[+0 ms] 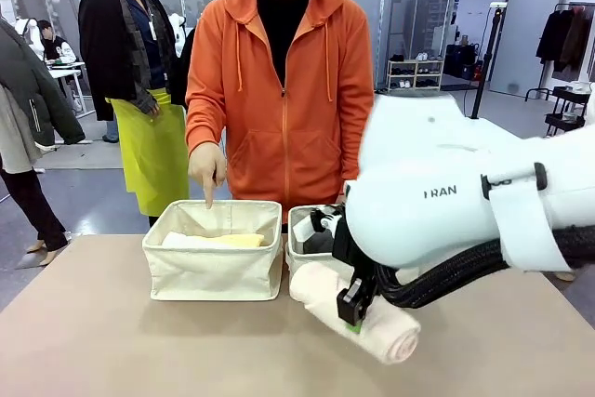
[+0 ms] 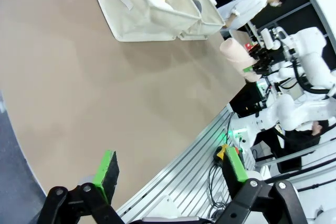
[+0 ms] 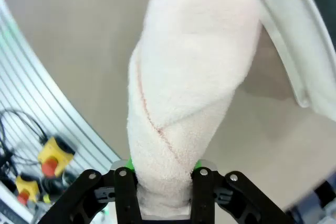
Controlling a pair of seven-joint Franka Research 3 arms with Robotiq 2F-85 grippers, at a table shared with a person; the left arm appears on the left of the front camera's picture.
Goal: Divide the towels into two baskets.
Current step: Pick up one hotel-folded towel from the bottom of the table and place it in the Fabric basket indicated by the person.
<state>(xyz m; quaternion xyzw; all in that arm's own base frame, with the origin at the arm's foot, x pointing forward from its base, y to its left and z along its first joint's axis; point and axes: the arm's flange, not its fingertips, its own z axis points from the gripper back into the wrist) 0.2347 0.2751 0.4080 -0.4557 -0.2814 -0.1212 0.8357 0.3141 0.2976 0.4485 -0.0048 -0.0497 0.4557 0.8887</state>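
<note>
Right gripper [image 1: 358,309] pinches pink-beige towel [image 1: 358,309] mid-length, just in front of the right basket [image 1: 299,230]; its long axis apparently runs diagonally away from that basket. Left gripper [image 2: 168,174] spread, empty, well apart. Person's hand [image 1: 206,166] points into left basket [image 1: 214,267].

The right arm's white casing covers most of the right basket [image 1: 299,230] in the front view, so only its left rim and a dark shape inside can be seen; what that shape is cannot be told. The right gripper [image 3: 164,179] hides the lower end of the pink-beige towel [image 3: 184,93], and the top edge of the right wrist view cuts off the towel's upper end. In the left basket [image 1: 214,271], the yellow towel [image 1: 232,241] is mostly concealed by the basket's front wall.
</note>
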